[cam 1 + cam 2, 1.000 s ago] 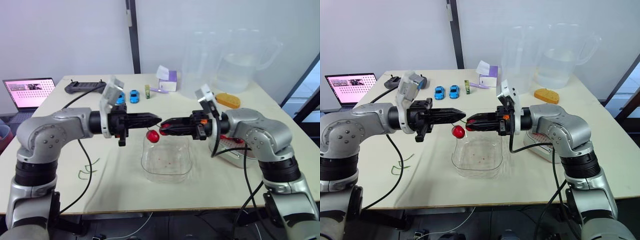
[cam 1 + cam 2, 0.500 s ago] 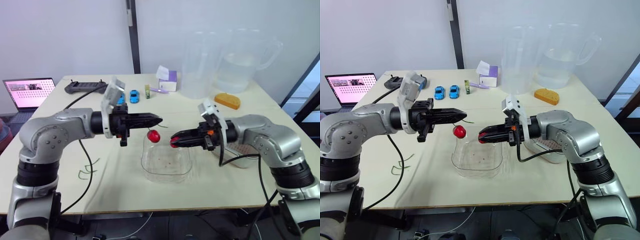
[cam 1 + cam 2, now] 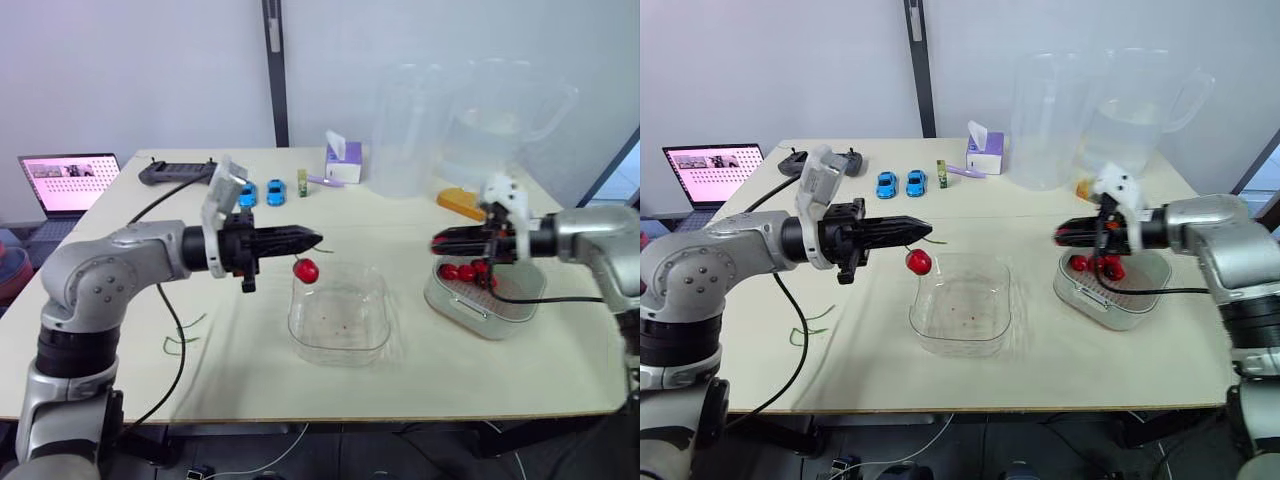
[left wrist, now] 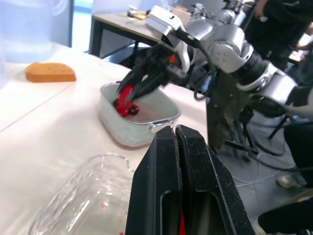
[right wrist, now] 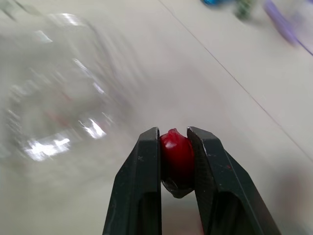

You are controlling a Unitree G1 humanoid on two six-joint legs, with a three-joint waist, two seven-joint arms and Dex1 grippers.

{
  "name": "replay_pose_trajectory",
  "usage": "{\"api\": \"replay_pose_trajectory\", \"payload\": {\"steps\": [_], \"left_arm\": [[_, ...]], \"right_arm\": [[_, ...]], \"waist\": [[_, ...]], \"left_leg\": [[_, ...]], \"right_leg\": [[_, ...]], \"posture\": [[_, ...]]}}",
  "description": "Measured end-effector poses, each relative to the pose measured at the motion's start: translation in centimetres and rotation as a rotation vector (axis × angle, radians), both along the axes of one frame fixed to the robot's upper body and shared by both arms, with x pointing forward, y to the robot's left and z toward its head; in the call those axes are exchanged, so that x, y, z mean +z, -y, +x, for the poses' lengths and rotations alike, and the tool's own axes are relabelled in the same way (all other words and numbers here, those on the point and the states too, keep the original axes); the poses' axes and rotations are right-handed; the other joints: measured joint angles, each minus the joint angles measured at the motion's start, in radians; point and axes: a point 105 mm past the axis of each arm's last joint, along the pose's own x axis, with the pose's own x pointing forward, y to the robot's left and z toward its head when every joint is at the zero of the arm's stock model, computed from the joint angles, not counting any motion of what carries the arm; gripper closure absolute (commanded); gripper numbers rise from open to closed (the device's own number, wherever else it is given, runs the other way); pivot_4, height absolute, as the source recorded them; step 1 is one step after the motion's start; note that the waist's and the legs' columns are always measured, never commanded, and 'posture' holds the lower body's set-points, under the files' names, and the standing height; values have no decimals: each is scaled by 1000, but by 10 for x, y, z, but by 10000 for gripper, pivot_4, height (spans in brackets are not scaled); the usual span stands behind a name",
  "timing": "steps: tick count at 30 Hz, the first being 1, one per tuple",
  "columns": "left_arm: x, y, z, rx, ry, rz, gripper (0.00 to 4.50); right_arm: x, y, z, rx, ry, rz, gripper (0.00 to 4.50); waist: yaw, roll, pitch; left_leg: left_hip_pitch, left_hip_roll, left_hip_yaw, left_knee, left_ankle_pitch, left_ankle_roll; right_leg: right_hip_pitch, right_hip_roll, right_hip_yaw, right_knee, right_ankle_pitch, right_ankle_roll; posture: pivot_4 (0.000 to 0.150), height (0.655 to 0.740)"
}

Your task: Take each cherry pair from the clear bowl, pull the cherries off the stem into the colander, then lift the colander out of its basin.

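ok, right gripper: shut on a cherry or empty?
Shut on a cherry. The right wrist view shows the right gripper with both fingers pressed against the cherry's sides.

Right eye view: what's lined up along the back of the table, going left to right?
Laptop → blue car → second blue car → green block → purple box → clear jug → second jug.

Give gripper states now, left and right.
Left gripper: shut on the stem, hanging cherry below it.
Right gripper: shut on a single cherry, over the colander.
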Motion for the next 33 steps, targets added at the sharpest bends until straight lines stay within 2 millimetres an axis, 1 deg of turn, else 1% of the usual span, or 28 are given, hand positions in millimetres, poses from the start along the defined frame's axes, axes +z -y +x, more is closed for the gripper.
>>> {"api": "replay_pose_trajectory", "payload": {"steps": [3,5,7,8,9,10,12,13,14,18,20,22,24,26,28,30,33], "left_arm": [[1,1,-1,0,12,-2,45000],[1,2,-1,0,15,-2,45000],[1,2,-1,1,17,-4,45000],[2,1,-1,3,21,-6,45000],[2,1,-1,5,25,-9,45000],[2,1,0,8,29,-10,45000],[2,1,1,17,32,-9,45000],[2,1,1,21,32,-9,45000],[2,0,3,28,31,-9,45000],[3,-1,6,41,30,-22,45000],[3,0,6,42,34,-26,45000],[5,1,7,42,37,-29,45000],[6,1,7,42,40,-31,45000],[6,1,7,43,40,-33,45000],[6,1,8,48,39,-34,45000],[6,1,9,49,40,-33,45000],[6,2,9,49,41,-33,45000]], "right_arm": [[-9,20,1,-48,-19,-67,39523],[-21,29,0,-78,-52,-112,39523],[-33,36,0,-96,-87,-143,30820],[-37,40,0,-106,-98,-150,27718],[-38,42,0,-112,-103,-153,23377],[-39,43,0,-115,-107,-154,17482],[-37,44,0,-114,-106,-157,8046],[-35,43,0,-111,-102,-155,3731],[-30,42,1,-106,-91,-151,320],[-1,34,1,-81,-36,-91,320],[9,14,-6,-3,-40,-51,320],[16,-13,-13,102,-45,9,320],[21,-46,-21,216,-49,97,320],[22,-76,-29,312,-62,158,320],[21,-114,-42,429,-70,225,320],[20,-145,-56,520,-83,285,320],[16,-164,-65,559,-105,318,320]], "waist": [[-3,0,0],[-2,0,0],[-1,0,0],[-1,0,0],[-1,0,0],[0,0,0],[0,0,0],[0,0,0],[0,0,0],[0,0,0],[0,0,0],[-2,0,0],[-2,0,0],[0,0,0],[0,0,0],[2,0,0],[6,0,0]], "left_leg": [[0,0,1,0,0,0],[0,0,1,-1,0,0],[0,0,1,0,0,0],[0,0,1,0,0,0],[0,0,1,0,0,0],[0,0,1,0,0,0],[0,0,1,0,0,0],[0,0,1,0,0,0],[0,0,1,0,0,0],[0,1,0,0,0,0],[0,1,0,0,0,0],[0,1,0,0,0,0],[0,1,0,0,0,0],[0,1,-1,0,0,0],[0,1,-2,0,0,0],[0,1,-4,1,0,0],[-1,0,-6,2,0,0]], "right_leg": [[-1,0,0,0,0,0],[-1,0,0,0,0,0],[-1,0,1,0,0,0],[-1,0,1,0,0,0],[-1,0,1,0,0,0],[0,0,1,0,0,0],[-1,0,1,0,0,0],[-1,0,1,0,0,0],[-1,0,1,0,0,0],[-1,0,1,0,0,0],[0,0,1,0,0,0],[0,0,1,0,0,0],[0,1,0,0,0,0],[0,0,0,0,0,0],[0,0,0,0,0,0],[0,0,-1,0,0,0],[2,-1,-2,0,0,0]], "posture": [[1500,7371],[1500,7371],[1500,7371],[1500,7371],[1500,7371],[1500,7371],[1500,7371],[1500,7371],[1500,7371],[1500,7371],[1500,7371],[1500,7371],[1500,7371],[1500,7371],[1500,7371],[1500,7371],[1500,7371]]}}
